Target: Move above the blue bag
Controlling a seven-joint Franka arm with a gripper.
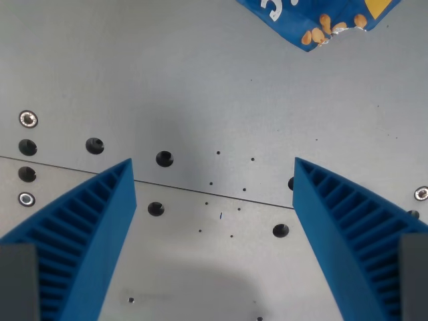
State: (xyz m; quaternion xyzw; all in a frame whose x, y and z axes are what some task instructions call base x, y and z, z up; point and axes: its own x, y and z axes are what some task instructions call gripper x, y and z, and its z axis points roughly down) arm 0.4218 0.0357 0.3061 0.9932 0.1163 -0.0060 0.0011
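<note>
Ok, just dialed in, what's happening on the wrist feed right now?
The pincer is open and holding nothing, looking down at bare grey table with bolt holes. The blue bag only peeks in at the top edge, toward the wrist view's right, so the arm is not yet above it.

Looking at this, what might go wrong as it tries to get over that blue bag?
Only a corner of the blue bag shows, at the top edge of the wrist view, so the arm may misjudge where its middle lies and stop short or off to one side. The gripper hangs open over bare metal table with nothing between its fingers; if it travels low, a fingertip might catch the bag's crinkled edge and push it away.
</note>
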